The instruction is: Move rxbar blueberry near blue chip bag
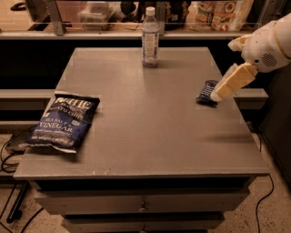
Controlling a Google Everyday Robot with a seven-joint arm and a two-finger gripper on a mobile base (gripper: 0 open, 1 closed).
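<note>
The rxbar blueberry [207, 92], a small navy bar, lies flat near the right edge of the grey table [150, 123]. The blue chip bag [63, 120], large and dark blue with white "Vinegar" lettering, lies at the table's left front. My gripper [219, 94] reaches in from the upper right on a white arm, its cream fingers pointing down-left. Its tip overlaps the bar's right end and hides part of it.
A clear water bottle [149, 38] stands upright at the back centre of the table. A counter with boxes and bags [223, 13] runs behind it. Drawers sit under the tabletop, and cables lie on the floor at left and right.
</note>
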